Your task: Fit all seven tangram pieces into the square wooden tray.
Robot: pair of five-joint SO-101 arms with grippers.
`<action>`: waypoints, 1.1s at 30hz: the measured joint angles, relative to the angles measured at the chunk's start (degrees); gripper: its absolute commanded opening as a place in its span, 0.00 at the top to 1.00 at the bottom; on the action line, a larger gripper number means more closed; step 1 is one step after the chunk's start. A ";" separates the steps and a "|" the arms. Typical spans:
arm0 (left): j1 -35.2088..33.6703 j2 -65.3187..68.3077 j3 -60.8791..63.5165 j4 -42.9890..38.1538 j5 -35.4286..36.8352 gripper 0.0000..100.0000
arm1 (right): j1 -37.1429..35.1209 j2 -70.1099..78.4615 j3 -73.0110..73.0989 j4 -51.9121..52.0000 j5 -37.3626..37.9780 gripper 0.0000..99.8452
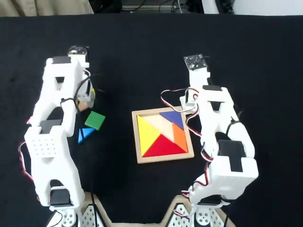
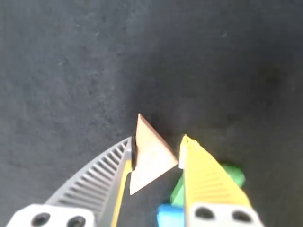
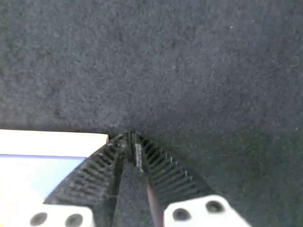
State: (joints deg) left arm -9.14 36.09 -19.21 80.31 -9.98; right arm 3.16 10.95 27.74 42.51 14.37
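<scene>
The square wooden tray (image 1: 164, 158) lies mid-table holding yellow (image 1: 146, 132), red (image 1: 162, 146), orange (image 1: 180, 135) and dark blue (image 1: 173, 117) pieces. My left gripper (image 2: 156, 144) is shut on a pale wooden triangle (image 2: 149, 156), held down at the black cloth; in the high view that piece (image 1: 84, 105) shows beside the left arm. A green square (image 1: 95, 120) and a blue triangle (image 1: 84, 135) lie on the cloth just beside it. My right gripper (image 3: 130, 138) is shut with nothing in it, hanging just past the tray's far right corner (image 3: 52, 137).
Black cloth covers the whole table. The left arm (image 1: 49, 137) stands left of the loose pieces, the right arm (image 1: 222, 142) right of the tray. Open cloth lies between the loose pieces and the tray, and behind the tray.
</scene>
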 measured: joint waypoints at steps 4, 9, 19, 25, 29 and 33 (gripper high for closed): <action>3.69 0.00 -8.26 10.11 -13.80 0.85 | 2.11 0.00 0.00 -0.70 -0.35 0.99; 7.38 0.00 -19.60 18.81 -26.02 0.85 | 8.62 -0.09 0.00 -4.31 -6.59 0.99; 27.69 0.00 -21.10 19.78 -44.04 0.86 | 23.12 -2.20 0.00 -7.82 -24.26 0.99; 40.09 0.00 -20.84 19.78 -53.98 0.86 | 25.14 -2.20 0.00 -7.82 -25.23 0.99; 44.04 0.09 -18.99 19.78 -58.46 0.86 | 25.14 -2.20 0.00 -9.23 -25.41 0.99; 47.56 1.76 -17.14 19.34 -59.08 0.86 | 25.14 -2.20 0.00 -9.58 -25.41 0.99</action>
State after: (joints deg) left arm 38.42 37.85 -36.35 99.65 -69.05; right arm 28.31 8.75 27.74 32.92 -11.03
